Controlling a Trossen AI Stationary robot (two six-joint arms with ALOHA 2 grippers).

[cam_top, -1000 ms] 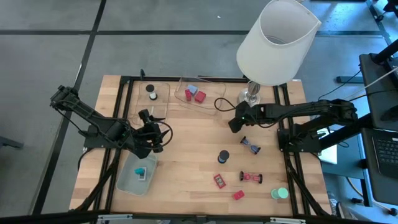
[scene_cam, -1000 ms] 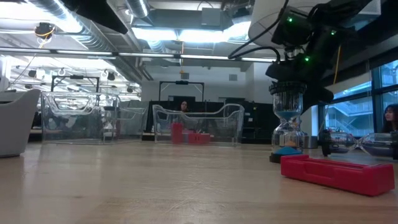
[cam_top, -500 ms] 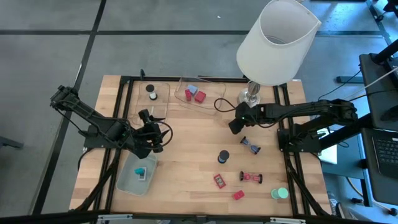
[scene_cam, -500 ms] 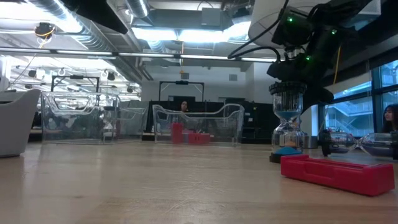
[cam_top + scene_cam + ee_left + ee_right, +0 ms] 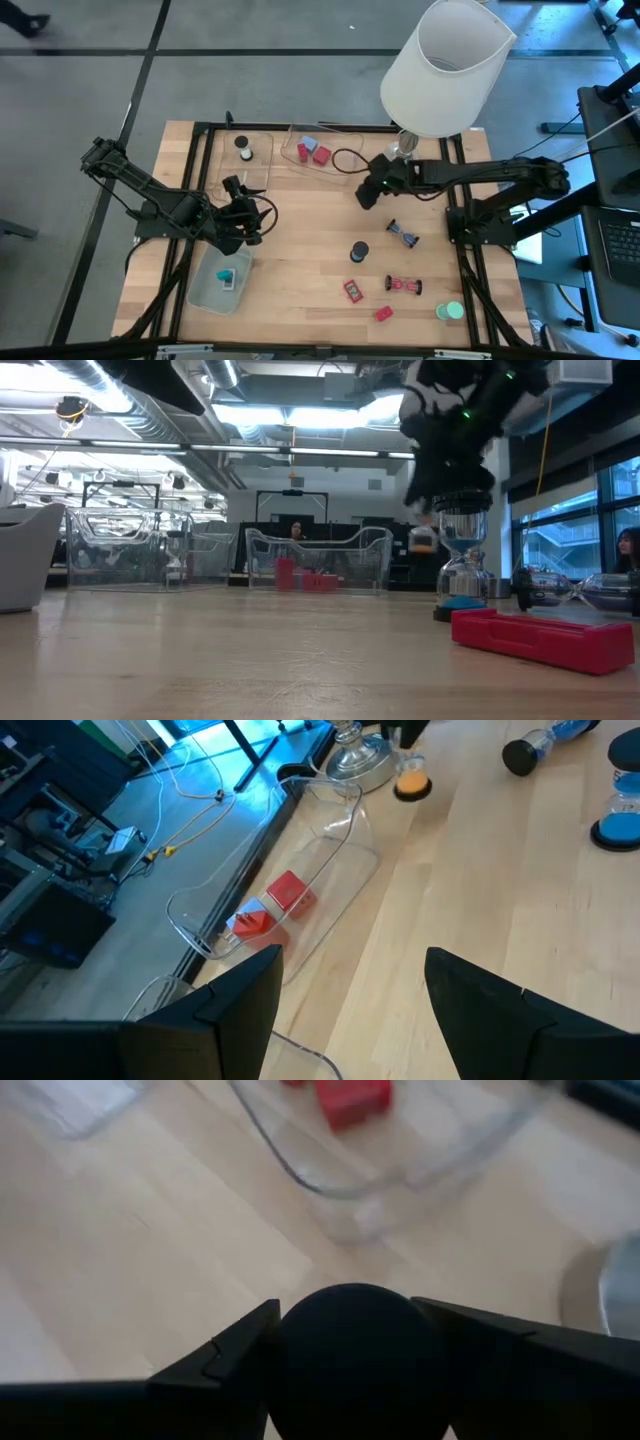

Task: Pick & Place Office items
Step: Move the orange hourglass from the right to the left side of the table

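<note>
My right gripper (image 5: 367, 194) hangs over the table's far middle, just right of the clear tray (image 5: 322, 158) that holds red and blue blocks (image 5: 312, 151). It is shut on a small hourglass with orange sand (image 5: 424, 540) and black caps. My left gripper (image 5: 247, 214) waits open beyond the pale green tray (image 5: 222, 281), where a teal block (image 5: 228, 275) lies. On the wood rest three more small hourglasses (image 5: 404, 235) (image 5: 404, 286), two red pieces (image 5: 352, 290) (image 5: 383, 313) and a teal round piece (image 5: 451, 311). My right gripper pinches the hourglass's black round top cap (image 5: 350, 1365) between its two fingers (image 5: 230, 1355), coming from above and slanting toward the table's left. The orange glass part (image 5: 411, 783) hangs below the fingers, clear of the table.
The big white lamp (image 5: 440, 68) stands at the far right, its base (image 5: 402, 152) close behind my right arm. A second clear tray (image 5: 247, 152) at the far left holds a black and white round piece. A black cable (image 5: 345, 160) loops by the clear tray.
My right gripper has moved toward the table's left and far edge, nearer the clear tray, carrying the orange-sand hourglass clear of the table. Most of this move came in the last half second. The left arm has kept still.
</note>
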